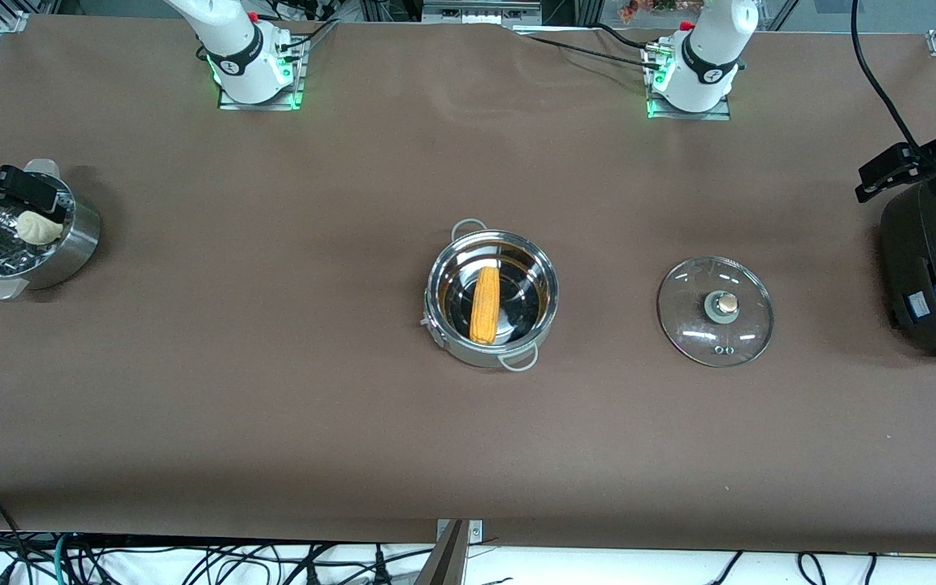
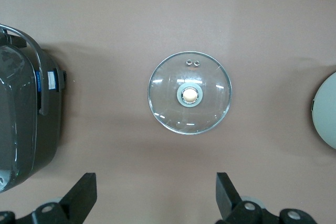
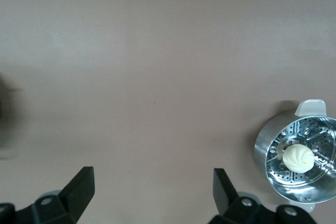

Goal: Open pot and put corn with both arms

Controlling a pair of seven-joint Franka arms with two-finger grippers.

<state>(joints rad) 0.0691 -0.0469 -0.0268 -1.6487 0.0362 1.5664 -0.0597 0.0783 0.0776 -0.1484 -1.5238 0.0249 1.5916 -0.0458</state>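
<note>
The pot [image 1: 491, 297], a shallow shiny steel round with two thin wire loop handles, sits uncovered mid-table. The corn [image 1: 484, 305], a yellow-orange cob, lies flat on its bottom, lengthwise toward the front camera, roughly centred.

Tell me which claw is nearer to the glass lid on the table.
The left claw. It is open, up over the table beside the glass lid, near the black cooker. The right claw is open near the steamer pot, at the right arm's end.
</note>
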